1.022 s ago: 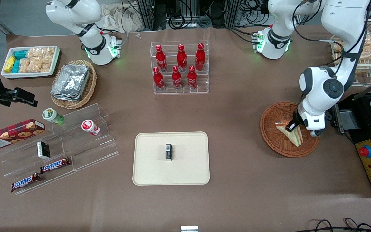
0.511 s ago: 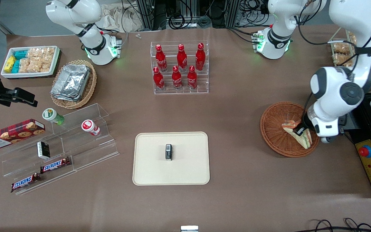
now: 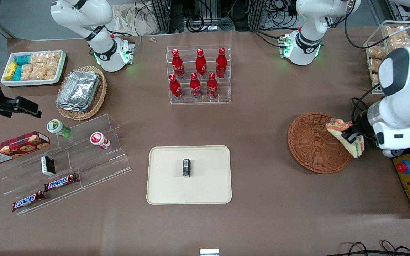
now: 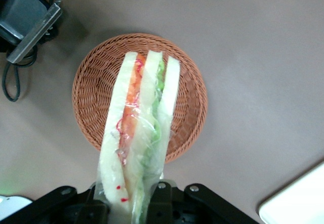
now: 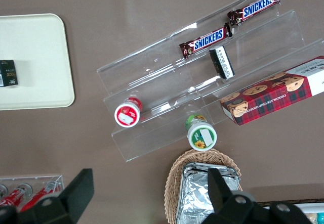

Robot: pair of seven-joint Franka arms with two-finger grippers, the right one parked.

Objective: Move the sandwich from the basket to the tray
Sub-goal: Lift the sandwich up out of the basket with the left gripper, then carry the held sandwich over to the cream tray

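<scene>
In the front view, your pincer [image 3: 351, 138] is clamped on the sandwich [image 3: 345, 139] and holds it in the air above the rim of the basket [image 3: 313, 144] at the working arm's end of the counter [image 3: 262, 220]. The tray [image 3: 169, 185] lies well apart and carries a small dark box [image 3: 186, 168].

In the left wrist view, the sandwich [image 4: 139, 138] hangs over the basket [image 4: 96, 90], its filling layers facing you.

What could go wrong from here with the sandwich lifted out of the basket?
1. The gripper holds the sandwich by one end, with most of it hanging free in loose wrap; it could slip or swing in transit.
2. A small black box sits mid-tray; setting down at centre could land on it. The basket is empty.
</scene>
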